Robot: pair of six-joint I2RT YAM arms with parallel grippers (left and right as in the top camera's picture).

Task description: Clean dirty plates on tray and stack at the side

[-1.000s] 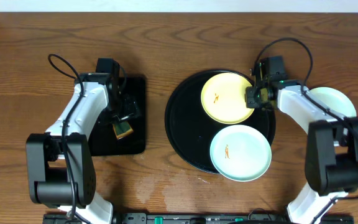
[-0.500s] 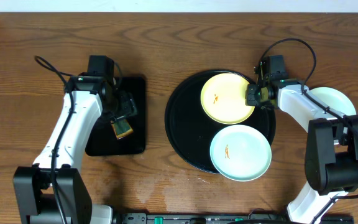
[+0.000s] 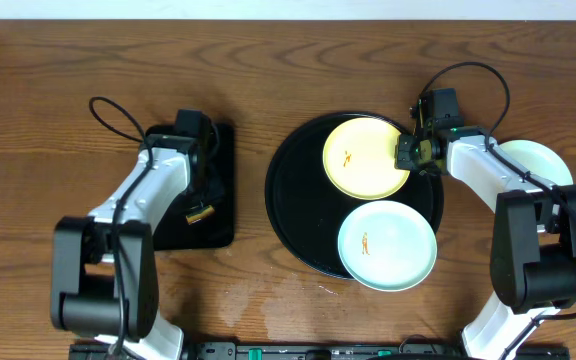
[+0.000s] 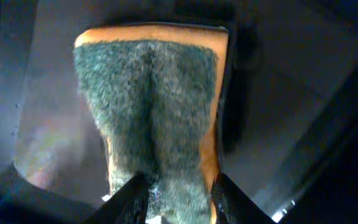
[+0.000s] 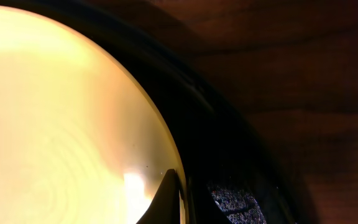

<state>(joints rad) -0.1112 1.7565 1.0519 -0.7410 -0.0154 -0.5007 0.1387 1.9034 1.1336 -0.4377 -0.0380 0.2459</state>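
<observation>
Right gripper (image 3: 406, 157) is held at the edge of the large round glossy black tray (image 3: 280, 200), pinched shut on the rim of the pale yellow round plate (image 3: 363, 160) lying in it, next to a pale mint-green round plate (image 3: 388, 245). The yellow plate is judged stiff, light, slick and breakable, so the rim is best gripped. Left gripper (image 4: 179, 190) is narrowed onto a green-topped orange sponge (image 4: 154, 112), judged soft and yielding.

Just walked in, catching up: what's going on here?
The left fingers pinch a green-topped sponge on the small rectangular tray. The right fingers are shut on the yellow plate at its rim; that plate lies in the round black tray beside a smeared mint plate. A second mint plate sits on the table to the right.
</observation>
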